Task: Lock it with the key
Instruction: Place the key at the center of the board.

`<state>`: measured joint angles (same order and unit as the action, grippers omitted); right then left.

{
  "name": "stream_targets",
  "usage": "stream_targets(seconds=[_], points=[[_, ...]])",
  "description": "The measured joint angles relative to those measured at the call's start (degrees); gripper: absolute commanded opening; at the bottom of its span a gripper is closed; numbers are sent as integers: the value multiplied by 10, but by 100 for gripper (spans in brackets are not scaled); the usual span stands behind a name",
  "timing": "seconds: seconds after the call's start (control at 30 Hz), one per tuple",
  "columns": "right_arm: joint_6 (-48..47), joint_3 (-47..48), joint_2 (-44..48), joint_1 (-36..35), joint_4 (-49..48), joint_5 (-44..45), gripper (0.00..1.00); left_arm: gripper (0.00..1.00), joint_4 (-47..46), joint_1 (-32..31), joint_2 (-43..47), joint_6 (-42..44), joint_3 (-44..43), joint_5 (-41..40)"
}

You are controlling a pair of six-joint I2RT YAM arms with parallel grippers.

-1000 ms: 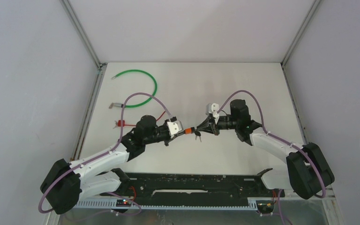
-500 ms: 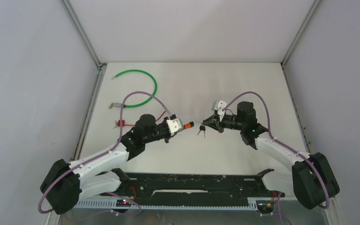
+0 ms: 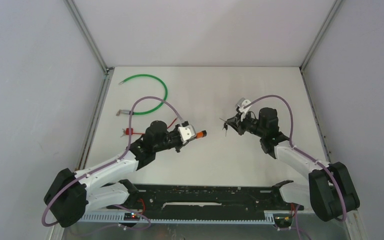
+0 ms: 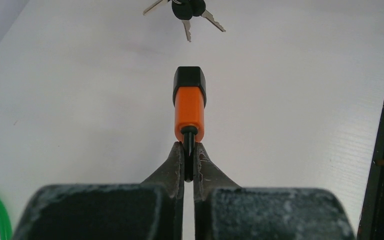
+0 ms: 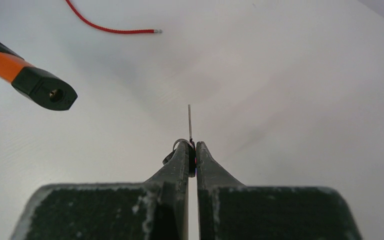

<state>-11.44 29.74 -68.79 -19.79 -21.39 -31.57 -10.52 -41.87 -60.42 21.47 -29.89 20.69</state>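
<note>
Lock (image 4: 189,107) and key bunch (image 4: 183,9) held apart above the white surface (image 3: 205,165).
Left tool (image 4: 189,150) pinches the orange lock's stem; right tool (image 5: 192,150) pinches the key bunch, at the lock's 3 o'clock.

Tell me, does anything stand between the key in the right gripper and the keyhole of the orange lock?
Nothing visible does. Between the key and the lock is only open space above the table; the red wire lies off to the side.
</note>
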Motion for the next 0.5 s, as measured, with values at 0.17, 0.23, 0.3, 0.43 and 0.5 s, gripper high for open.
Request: stream_targets(seconds=[0.17,0.23,0.3,0.43,0.5], points=[[50,1,-25,9,-21,-14,24,0,5,0,-15,0,-13,-5],[61,1,-33,10,-21,-21,25,0,5,0,-15,-1,-14,-7],[71,1,-38,12,-23,-28,25,0,5,0,-16,-1,-14,-9],[84,1,-45,13,-32,-42,24,0,3,0,-18,-5,-14,-10],[87,1,-47,13,-35,-44,20,0,1,0,-26,-10,-14,-10]])
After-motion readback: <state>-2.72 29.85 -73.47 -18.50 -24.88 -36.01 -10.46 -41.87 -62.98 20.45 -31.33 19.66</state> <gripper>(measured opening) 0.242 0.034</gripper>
